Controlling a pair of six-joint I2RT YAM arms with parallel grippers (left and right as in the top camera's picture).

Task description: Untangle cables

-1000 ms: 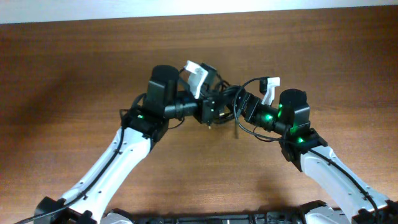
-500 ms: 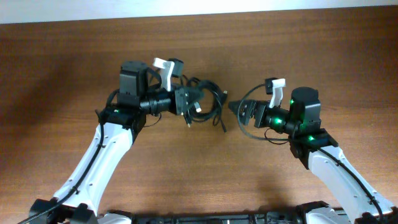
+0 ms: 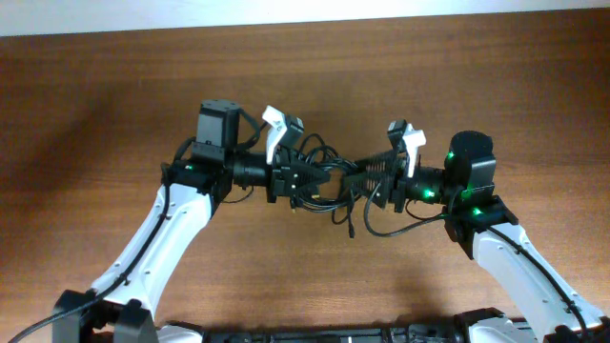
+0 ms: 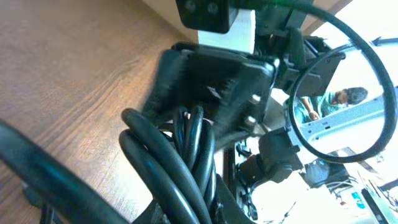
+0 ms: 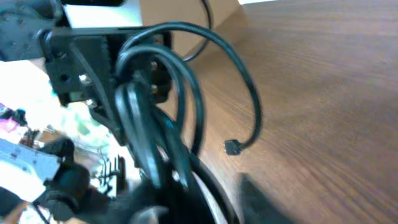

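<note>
The cables (image 3: 329, 176) are a tangle of thin black cords hanging above the wooden table between the two grippers. My left gripper (image 3: 297, 179) is shut on the left side of the bundle; in the left wrist view several cords (image 4: 186, 162) run down between its jaws (image 4: 199, 202). My right gripper (image 3: 370, 183) meets the bundle from the right. In the blurred right wrist view the cords (image 5: 149, 124) pass into that gripper (image 5: 186, 199), and its jaws are closing on them. One loose end with a small plug (image 3: 351, 229) dangles below, also seen as the plug (image 5: 233, 147).
A brown wooden table (image 3: 114, 105) lies under everything, with a pale strip (image 3: 305, 11) along its far edge. A thicker black wire (image 3: 391, 227) loops under the right wrist. Both white arms reach in from the front edge.
Half a second ago the grippers were apart, with the bundle on the left one alone. Both have since moved, and the right gripper has gone from open to partly closed on the bundle.
</note>
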